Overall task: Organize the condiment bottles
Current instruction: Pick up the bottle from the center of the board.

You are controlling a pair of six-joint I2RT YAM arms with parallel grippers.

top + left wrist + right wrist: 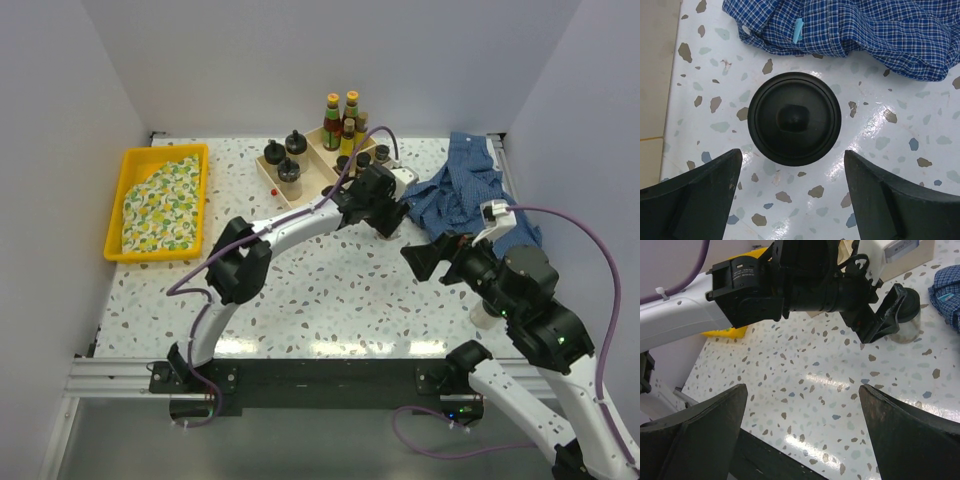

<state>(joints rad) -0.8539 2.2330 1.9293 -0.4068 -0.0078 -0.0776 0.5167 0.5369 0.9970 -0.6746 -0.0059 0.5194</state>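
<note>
Jaws of left gripper (792, 159) straddle black-lidded jar (795, 118) without touching.

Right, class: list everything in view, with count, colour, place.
Table: one, white speckled.
Wooden box: one, pale, far centre.
Sauce bottles: four, two red-brown, two yellow, box's back.
Black-lidded jars: three, box's left end.
Small bottles: about three, dark caps, box's right end.
Loose jars: two, one with black lid, right of box, one by right arm.
Tray: one, yellow, left.
Lemon-print cloth: one, white-yellow, in tray.
Checked cloth: one, blue, right.
Left hand: one, black, open over loose jar.
Right hand: one, black, open.
</note>
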